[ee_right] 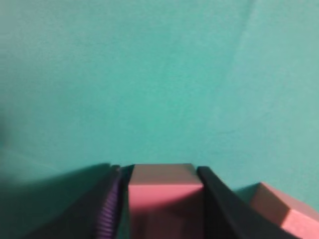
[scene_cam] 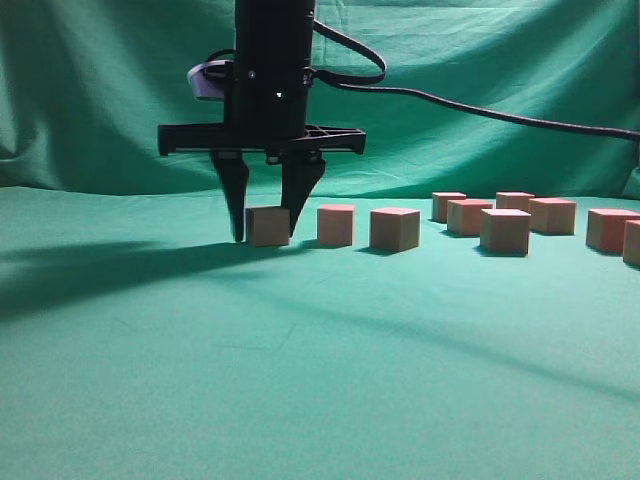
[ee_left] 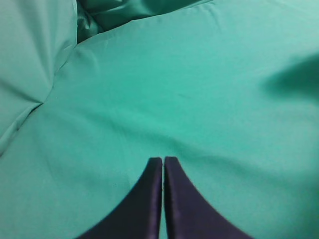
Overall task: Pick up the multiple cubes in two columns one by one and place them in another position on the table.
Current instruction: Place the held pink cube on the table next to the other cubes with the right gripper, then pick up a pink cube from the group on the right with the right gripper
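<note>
Ten cubes are counted on the table (scene_cam: pixel 300 380), and they are taken here from left to right. Farthest left, one cube (scene_cam: pixel 268 226) is straddled by the right gripper (scene_cam: pixel 265 238), which is hung straight down from above so that its fingers can drop on either side. The cube is seated flat on the teal cloth. In the right wrist view a thin dark gap is seen between the ribbed finger (ee_right: pixel 107 209) and the cube's face, while the other finger (ee_right: pixel 219 209) is laid against it. The jaws are therefore judged to be parted slightly wider than the cube, not clamped on it.

Just beside it, two more cubes (scene_cam: pixel 335 224) (scene_cam: pixel 394 228) are lined up with small gaps between them. This row is judged to be the new position, and the gaps are probably left so that the fingers fit between neighbours.

Farther right, seven cubes (scene_cam: pixel 505 231) are gathered in rough columns, well apart from the row, and are judged to be waiting their turn.

The left gripper (ee_left: pixel 163 162) is seen only in its own wrist view, with its fingers pressed together over bare cloth, parked clear of the work.
</note>
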Robot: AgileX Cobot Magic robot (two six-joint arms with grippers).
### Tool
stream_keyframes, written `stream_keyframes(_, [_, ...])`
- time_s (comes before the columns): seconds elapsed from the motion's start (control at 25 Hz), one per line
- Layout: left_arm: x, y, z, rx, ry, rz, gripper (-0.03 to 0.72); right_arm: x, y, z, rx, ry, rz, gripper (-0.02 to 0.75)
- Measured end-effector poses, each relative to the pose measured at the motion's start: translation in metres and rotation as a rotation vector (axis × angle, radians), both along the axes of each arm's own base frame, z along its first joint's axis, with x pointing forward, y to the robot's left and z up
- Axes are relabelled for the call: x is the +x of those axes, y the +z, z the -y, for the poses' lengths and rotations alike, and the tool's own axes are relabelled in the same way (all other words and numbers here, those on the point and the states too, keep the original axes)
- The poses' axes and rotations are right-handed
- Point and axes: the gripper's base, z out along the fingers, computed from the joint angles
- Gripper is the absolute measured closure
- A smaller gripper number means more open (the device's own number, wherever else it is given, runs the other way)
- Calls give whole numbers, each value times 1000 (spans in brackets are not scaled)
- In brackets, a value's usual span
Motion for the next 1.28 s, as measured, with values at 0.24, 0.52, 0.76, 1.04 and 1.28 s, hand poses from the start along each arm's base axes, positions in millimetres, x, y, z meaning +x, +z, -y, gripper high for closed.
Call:
stream_keyframes(0.24, [0, 0, 0, 0, -2, 0, 688, 0, 1, -1, 8, 19, 1, 311])
stream_keyframes(0.52, [0, 0, 0, 0, -2, 0, 688, 12, 36, -9, 68, 102, 153, 285])
stream_keyframes(0.76, [0, 0, 0, 0, -2, 0, 688, 17, 91, -7, 98, 100, 269, 285])
stream_keyframes(1.04, [0, 0, 0, 0, -2, 0, 688, 0, 165, 8, 162, 86, 361, 285])
stream_keyframes(1.28, [0, 0, 0, 0, -2, 0, 688, -37, 248, 44, 230, 99, 475, 285])
